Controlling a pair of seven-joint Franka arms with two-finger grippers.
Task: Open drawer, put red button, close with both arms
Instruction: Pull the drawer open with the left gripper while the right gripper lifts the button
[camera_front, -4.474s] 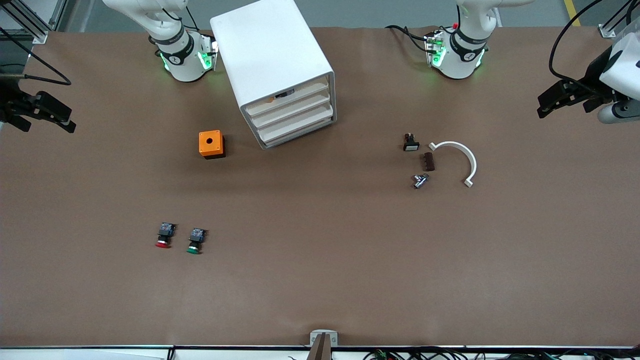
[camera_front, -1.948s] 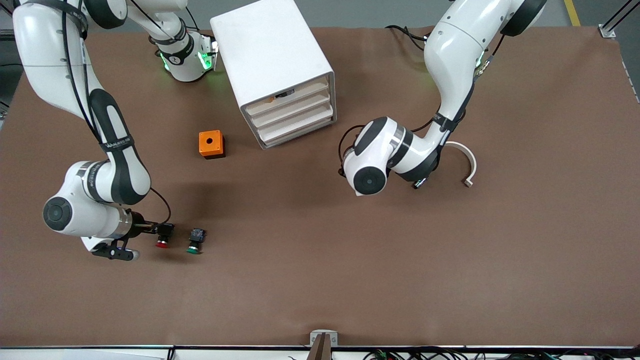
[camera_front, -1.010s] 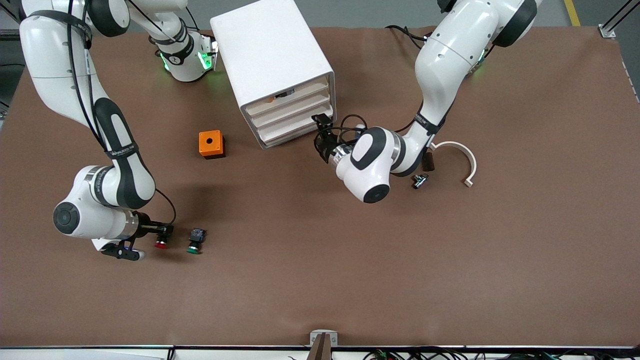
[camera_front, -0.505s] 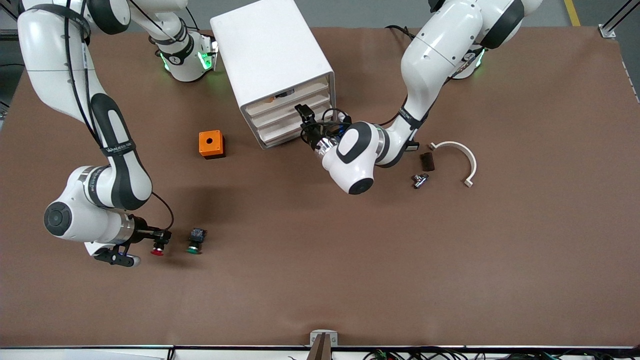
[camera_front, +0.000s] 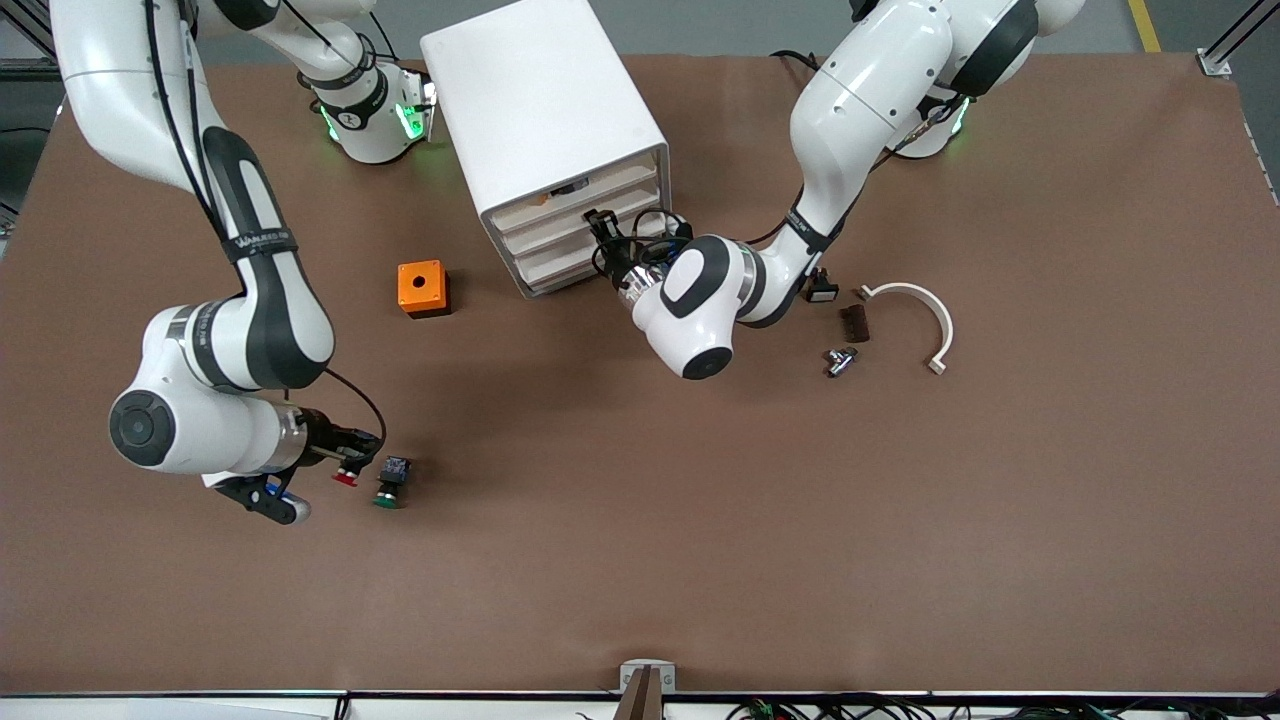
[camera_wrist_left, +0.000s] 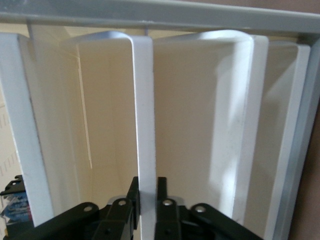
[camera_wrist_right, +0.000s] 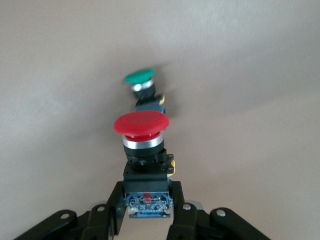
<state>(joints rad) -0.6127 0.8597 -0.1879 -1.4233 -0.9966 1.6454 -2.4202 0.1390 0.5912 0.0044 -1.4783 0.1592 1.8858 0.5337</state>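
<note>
Right claw (camera_wrist_right: 145, 207) clamped on the red button (camera_wrist_right: 142, 135) by its block body, raised over the counter (camera_front: 700, 520), just beside the green-capped button (camera_front: 388, 484) at about 9 o'clock of it in the front view. Left claw (camera_wrist_left: 147, 192) pinched on the front lip of the drawer (camera_wrist_left: 145, 120), at the cabinet (camera_front: 545, 120) face. Drawer trays shut; contents partly visible.

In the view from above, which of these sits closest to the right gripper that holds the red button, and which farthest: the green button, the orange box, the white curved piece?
From the right gripper:
1. Green button, right beside it.
2. Orange box, farther from the camera, by the cabinet.
3. White curved piece, toward the left arm's end of the table.
</note>
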